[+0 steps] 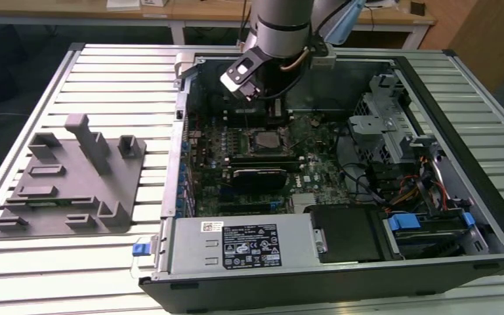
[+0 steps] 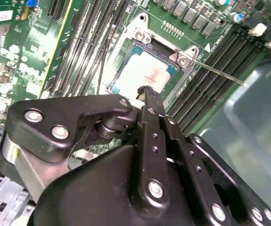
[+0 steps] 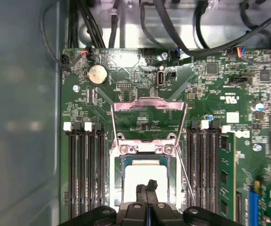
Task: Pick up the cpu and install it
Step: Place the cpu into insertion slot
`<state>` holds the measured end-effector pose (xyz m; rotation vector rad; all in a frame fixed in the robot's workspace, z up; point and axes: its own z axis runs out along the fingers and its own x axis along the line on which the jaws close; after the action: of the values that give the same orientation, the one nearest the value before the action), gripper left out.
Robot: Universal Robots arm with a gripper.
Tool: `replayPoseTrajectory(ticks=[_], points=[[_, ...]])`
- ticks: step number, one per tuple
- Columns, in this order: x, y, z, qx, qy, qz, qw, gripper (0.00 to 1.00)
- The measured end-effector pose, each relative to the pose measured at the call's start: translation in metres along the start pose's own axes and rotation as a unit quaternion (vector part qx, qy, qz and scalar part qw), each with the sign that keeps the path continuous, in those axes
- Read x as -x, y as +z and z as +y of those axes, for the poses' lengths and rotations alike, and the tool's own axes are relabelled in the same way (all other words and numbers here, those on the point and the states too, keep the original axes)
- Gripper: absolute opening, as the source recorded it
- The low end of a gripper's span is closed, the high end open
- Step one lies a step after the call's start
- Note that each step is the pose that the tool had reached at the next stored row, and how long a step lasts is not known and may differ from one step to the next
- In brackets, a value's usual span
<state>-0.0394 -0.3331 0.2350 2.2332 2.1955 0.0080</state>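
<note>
Lying flat in the socket [image 3: 147, 149], cpu [image 3: 144, 172] silvery face up, gripper [image 3: 148, 186] pinched narrow over it

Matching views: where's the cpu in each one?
Exterior view: cpu lies inside the socket frame, mid-board.
Second wrist view: cpu lies flat in the open socket, with the claw tip over it.
First wrist view: cpu in the socket, partly behind the claw tip.
Shared landmark: the socket frame.
</note>
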Motion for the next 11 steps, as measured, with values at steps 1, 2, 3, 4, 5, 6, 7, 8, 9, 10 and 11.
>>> replayPoseTrajectory(ticks=[1, 2, 3, 4, 5, 6, 7, 8, 9, 10, 11], points=[[0.0, -0.0027, 0.0, 0.0, 0.0, 0.0, 1.0, 0.11], [0.0, -0.0054, 0.0001, 0.0, 0.0, 0.0, 1.0, 0.11], [0.0, -0.0082, 0.0001, 0.0, 0.0, 0.0, 1.0, 0.11], [0.0, -0.0111, 0.0001, 0.0001, 0.0, 0.0001, 1.0, 0.11], [0.0, -0.0141, 0.0002, 0.0, 0.0, 0.0, 1.0, 0.11], [0.0001, -0.017, 0.0002, 0.0, 0.0, 0.0, 1.0, 0.11], [0.0001, -0.02, 0.0002, 0.0, 0.0, 0.0001, 1.0, 0.11], [0.0001, -0.0227, 0.0002, 0.0, 0.0, 0.0, 1.0, 0.11], [0.0001, -0.0253, 0.0003, 0.0, 0.0, 0.0, 1.0, 0.11], [0.0001, -0.0278, 0.0003, 0.0001, 0.0, 0.0001, 1.0, 0.11], [0.0001, -0.0301, 0.0003, 0.0001, 0.0, 0.0001, 1.0, 0.11]])
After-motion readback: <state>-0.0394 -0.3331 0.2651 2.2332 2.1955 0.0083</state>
